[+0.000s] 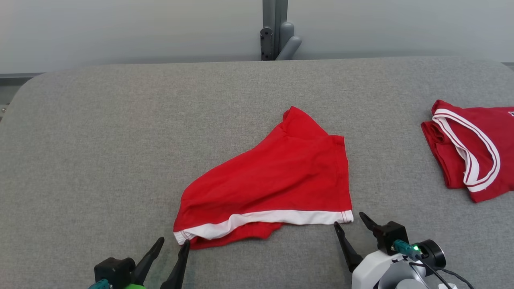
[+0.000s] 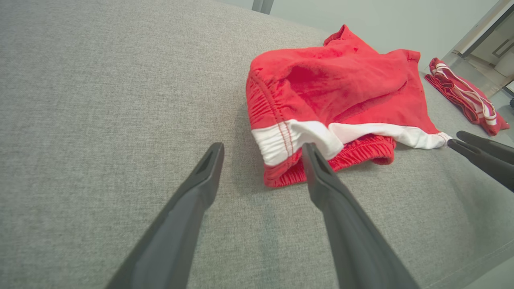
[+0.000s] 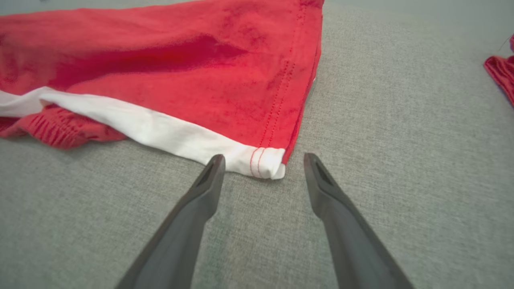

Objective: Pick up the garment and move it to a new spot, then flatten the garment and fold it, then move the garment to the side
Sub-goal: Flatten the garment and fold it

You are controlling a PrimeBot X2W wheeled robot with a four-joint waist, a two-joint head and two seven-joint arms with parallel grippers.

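Entry: both tools at the near edge, nothing gripped.

- Red garment lies crumpled at the middle of the grey table. Not flat: the top layer is bunched and a gathered red edge pokes out beneath.
- Its white band forms the 6 o'clock edge. Long axis runs roughly from 8 o'clock to 3 o'clock across the head view.
- My left gripper sits at the garment's 7 o'clock, fingers spread. The band's left corner lies at its 1 o'clock, just beside the inner finger.
- My right gripper sits at the garment's 5 o'clock, fingers also spread. In its wrist view the band's right corner lies at 12 o'clock, between the two tips; I cannot tell whether it touches.
- A second red garment, white-trimmed, lies folded at 3 o'clock, well apart.

Judgement: each arm is nearest its own corner, so the band is the line to grip by. The right looks better centred. The left probably needs a nudge toward 1 o'clock, else it may catch only the gathered edge.
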